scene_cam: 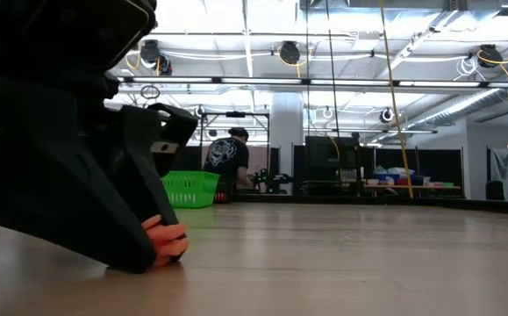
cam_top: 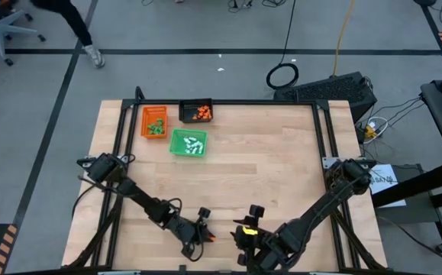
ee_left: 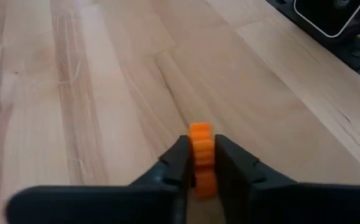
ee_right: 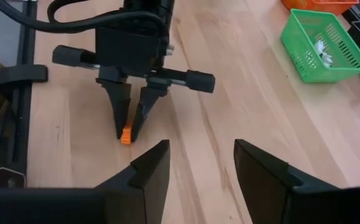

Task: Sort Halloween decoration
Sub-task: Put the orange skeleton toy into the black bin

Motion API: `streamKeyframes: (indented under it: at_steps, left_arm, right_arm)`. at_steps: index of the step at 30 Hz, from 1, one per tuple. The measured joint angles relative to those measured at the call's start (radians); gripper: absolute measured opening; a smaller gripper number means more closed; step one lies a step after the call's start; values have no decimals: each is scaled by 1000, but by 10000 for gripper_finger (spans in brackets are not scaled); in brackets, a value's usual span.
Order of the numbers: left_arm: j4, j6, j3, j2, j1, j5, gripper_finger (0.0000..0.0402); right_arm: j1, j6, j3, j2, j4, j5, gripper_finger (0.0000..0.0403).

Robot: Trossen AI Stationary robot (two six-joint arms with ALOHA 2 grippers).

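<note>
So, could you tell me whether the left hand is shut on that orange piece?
Yes: the left hand has the orange piece pinched between both fingers.

The wooden table [cam_top: 266, 160] serves as the landmark. Near its far left corner three small trays cluster: an orange tray [cam_top: 154, 121] closest to the corner, a black tray [cam_top: 196, 111] just beside it along the far edge, and a green tray [cam_top: 188, 143] just in front of the gap between them, nearer the table's middle. Beyond the table's far edge the grey floor carries a coiled black cable [cam_top: 282, 76] and a dark case [cam_top: 335, 91] by the far right corner. In the low view, a person in a dark shirt [scene_cam: 227, 162] stands in the room behind the table, next to a green basket [scene_cam: 189, 188].
</note>
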Motion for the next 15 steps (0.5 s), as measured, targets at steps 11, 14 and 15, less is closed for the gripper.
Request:
streamKeyframes:
  at_steps: [11, 14, 15]
  left_arm:
    - [-112, -49, -7, -94, -39, -78, 19]
    - [-212, 30, -7, -180, -67, -176, 16]
    - [-248, 49, -6, -211, -76, -209, 16]
  right_arm:
    - [21, 2, -44, -1, 54, 26, 164]
    - [20, -3, -44, -1, 91, 27, 164]
    - [20, -9, -44, -1, 102, 28, 164]
